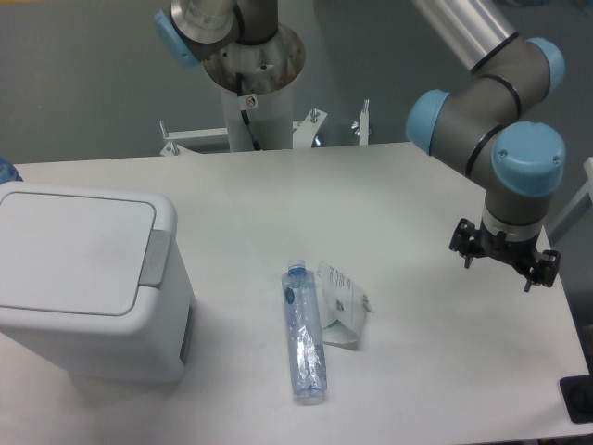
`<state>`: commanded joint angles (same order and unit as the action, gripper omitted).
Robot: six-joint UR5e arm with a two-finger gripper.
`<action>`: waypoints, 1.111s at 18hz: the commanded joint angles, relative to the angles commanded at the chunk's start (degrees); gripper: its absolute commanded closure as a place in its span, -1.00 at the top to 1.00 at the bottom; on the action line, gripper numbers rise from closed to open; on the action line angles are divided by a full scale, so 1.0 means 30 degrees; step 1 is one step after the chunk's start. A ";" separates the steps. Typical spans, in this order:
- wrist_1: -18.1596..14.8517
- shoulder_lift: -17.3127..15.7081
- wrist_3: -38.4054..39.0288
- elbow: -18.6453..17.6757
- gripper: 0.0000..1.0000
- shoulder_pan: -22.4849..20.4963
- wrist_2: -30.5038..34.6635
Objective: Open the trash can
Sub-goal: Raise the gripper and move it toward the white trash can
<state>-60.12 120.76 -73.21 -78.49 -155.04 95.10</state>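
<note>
The trash can [88, 292] is a large boxy white bin standing at the left of the table. Its flat white lid [69, 250] lies shut, with a grey push-strip [157, 260] along the right edge. My gripper [505, 253] hangs at the far right of the table, well apart from the bin. Its black body under the blue-capped wrist shows. The fingers are visible, and the jaws stand open.
A clear plastic bottle [304, 332] with a blue cap lies on the table between the bin and the gripper. A crumpled clear plastic wrapper [339, 304] lies just right of it. The arm's base column [252, 88] stands at the table's back edge.
</note>
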 joint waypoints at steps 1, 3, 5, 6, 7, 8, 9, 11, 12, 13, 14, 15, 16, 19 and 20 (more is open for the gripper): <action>0.0000 0.0000 0.0000 0.0000 1.00 0.0000 0.0000; 0.0000 -0.0029 -0.0029 0.0000 1.00 0.0000 0.0000; 0.0000 -0.0029 -0.0029 0.0029 1.00 0.0000 -0.0087; -0.0029 -0.0029 -0.0030 0.0029 1.00 -0.0029 -0.0146; -0.0029 -0.0058 0.0028 0.0029 1.00 -0.0058 -0.0234; -0.0029 -0.0059 0.0319 0.0058 1.00 -0.0059 -0.0409; -0.0029 -0.0059 0.0815 0.0175 1.00 -0.0059 -0.0642; -0.0029 -0.0059 0.1549 0.0293 1.00 -0.0117 -0.1315; -0.0029 -0.0088 0.1755 0.0351 1.00 -0.0146 -0.1580; -0.0029 -0.0146 0.2077 0.0410 1.00 -0.0146 -0.1727; -0.0029 -0.0204 0.2573 0.0468 1.00 -0.0146 -0.1845; -0.0029 -0.0234 0.2926 0.0527 1.00 -0.0146 -0.2020; -0.0029 -0.0263 0.3219 0.0585 1.00 -0.0088 -0.2051; -0.0204 -0.0760 0.5409 0.0557 1.00 0.0407 -0.1993; -0.0263 -0.0994 0.6261 0.0528 1.00 0.0613 -0.2021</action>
<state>-60.91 117.78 -54.43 -76.90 -153.20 89.03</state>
